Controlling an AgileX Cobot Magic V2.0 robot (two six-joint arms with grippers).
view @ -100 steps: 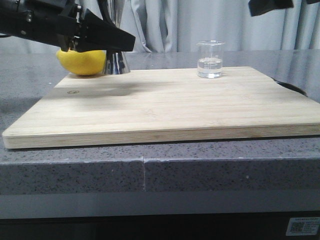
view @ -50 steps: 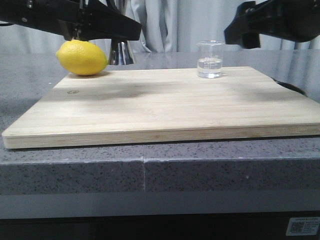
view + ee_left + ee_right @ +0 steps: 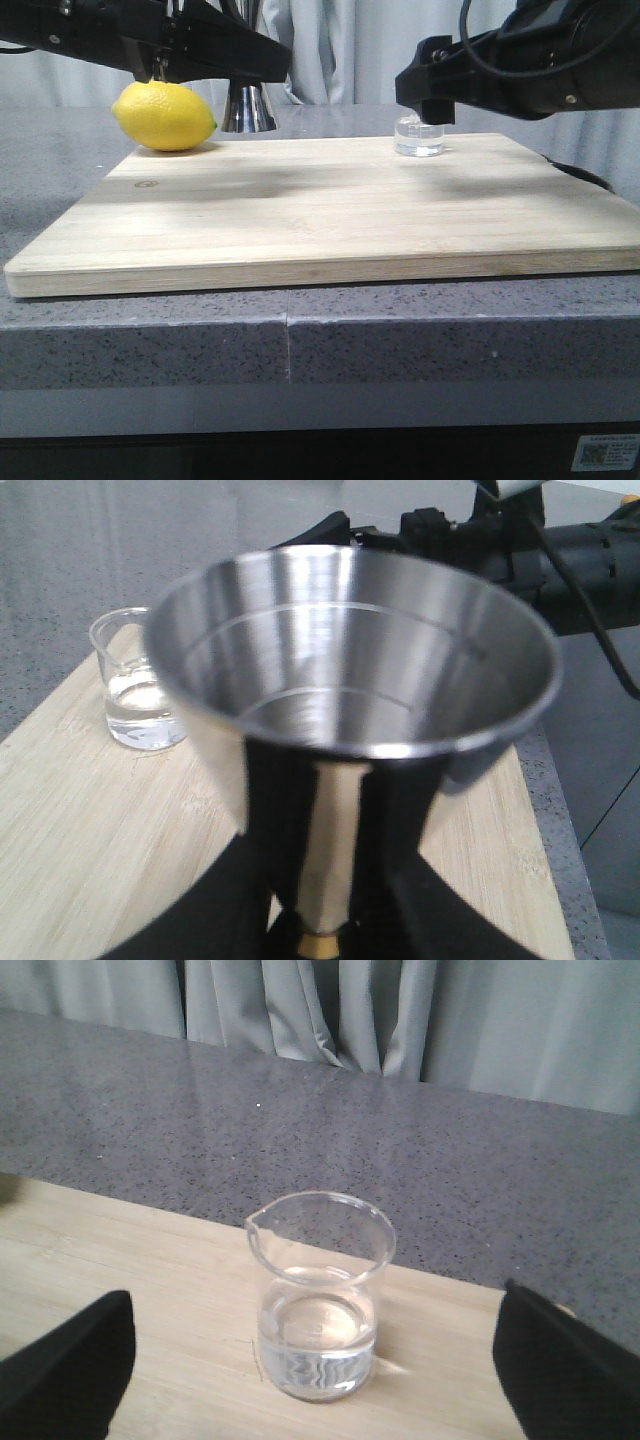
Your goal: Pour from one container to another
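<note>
Standing at the counter, I see a pale bamboo cutting board lying flat on a speckled grey stone worktop, with grey curtains hanging behind. A small round stamp sits near the board's left corner, too faint to read; a white sticker with a code at the counter's lower right is also unreadable.

The glass beaker stands upright on the board's far edge, right of centre, its long axis vertical, its pouring lip turned toward the lemon side. It holds a little clear liquid; its printed marks are too faint to read.

The right gripper hangs just over the beaker, its fingers spread wide to either side, not touching the glass.

The left gripper is clamped on the steel jigger just above its gold waist band, holding it upright, mouth up, above the board's far left, beside the lemon resting there.
</note>
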